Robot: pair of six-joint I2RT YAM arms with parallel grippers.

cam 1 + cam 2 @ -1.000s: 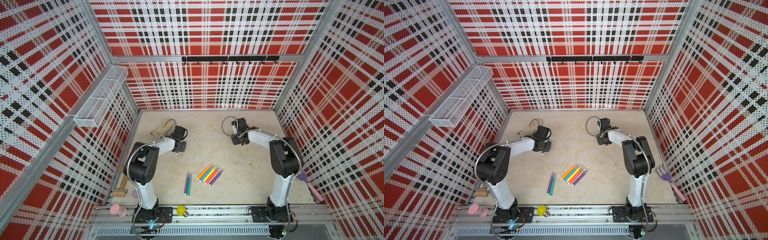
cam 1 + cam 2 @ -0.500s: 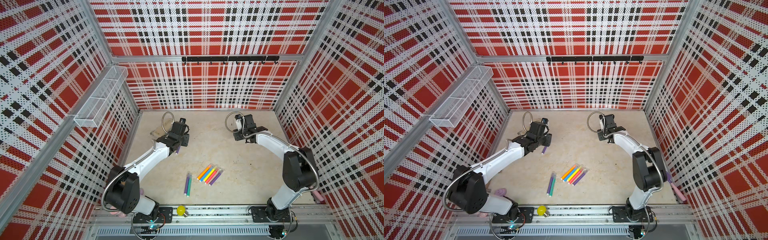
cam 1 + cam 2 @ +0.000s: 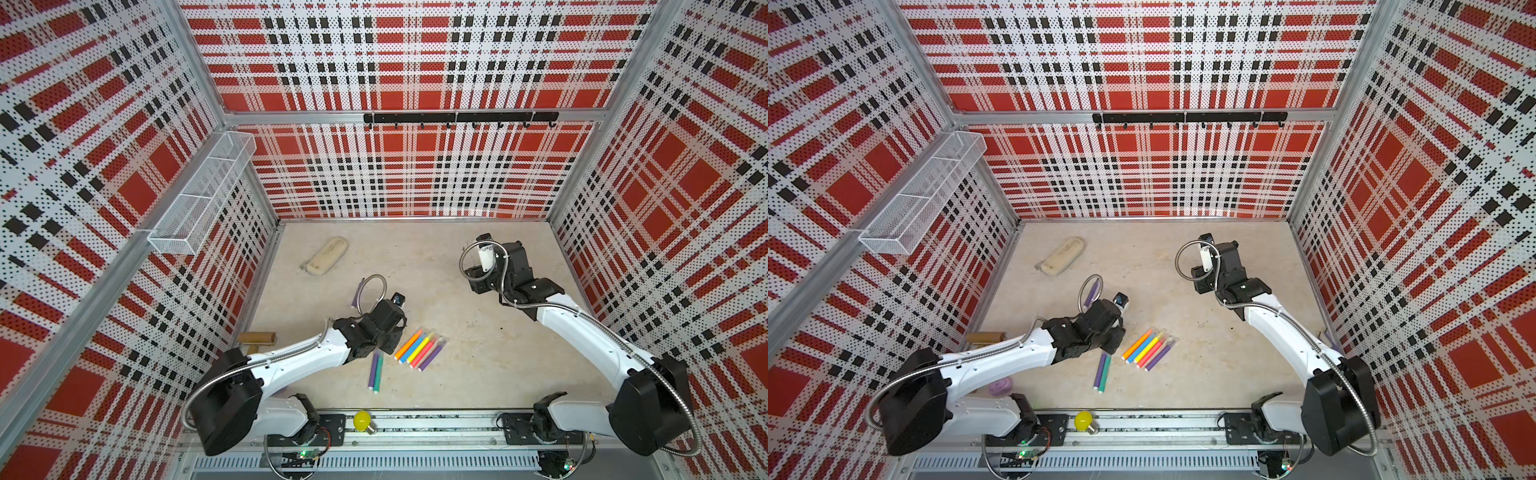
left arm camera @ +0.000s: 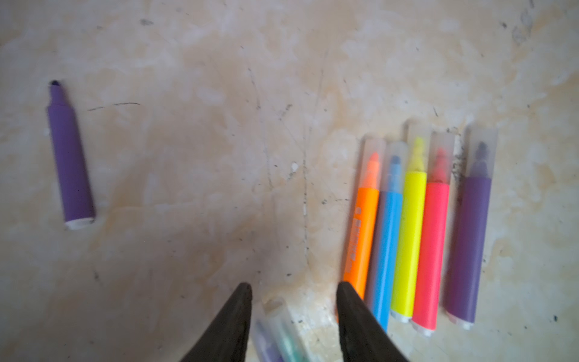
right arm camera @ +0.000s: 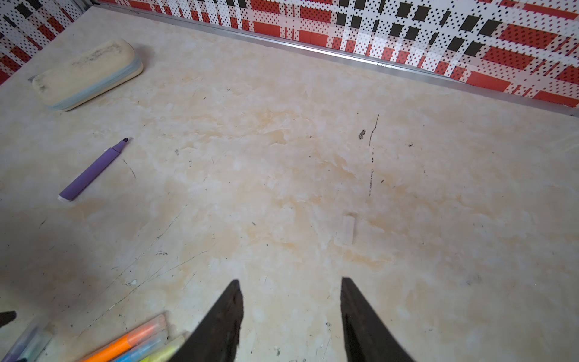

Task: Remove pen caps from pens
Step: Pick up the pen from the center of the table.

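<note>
Five capped pens (image 3: pixel 419 350) lie side by side at mid-table: orange (image 4: pixel 360 238), blue, yellow, pink and purple, each with a pale see-through pen cap (image 4: pixel 374 153). A purple and teal pair (image 3: pixel 376 372) lies beside them. My left gripper (image 4: pixel 294 288) hangs open over that pair's capped ends (image 4: pixel 275 326), next to the orange pen, and holds nothing; in a top view it (image 3: pixel 392 343) is low over the pens. An uncapped purple pen (image 5: pixel 94 170) lies further back. One loose cap (image 5: pixel 347 230) rests ahead of my right gripper (image 5: pixel 290 282), which is open and empty.
A beige pouch (image 3: pixel 326 255) lies at the back left. A wooden roller (image 3: pixel 257 337) and a purple lump (image 3: pixel 1000 386) sit by the left wall. A yellow bulb (image 3: pixel 362 420) rests on the front rail. A wire basket (image 3: pixel 199 195) hangs on the left wall.
My left arm swung forward from the back left to the pen group, leaving the uncapped purple pen on the table. My right arm mainly lifted its gripper higher over the table.
</note>
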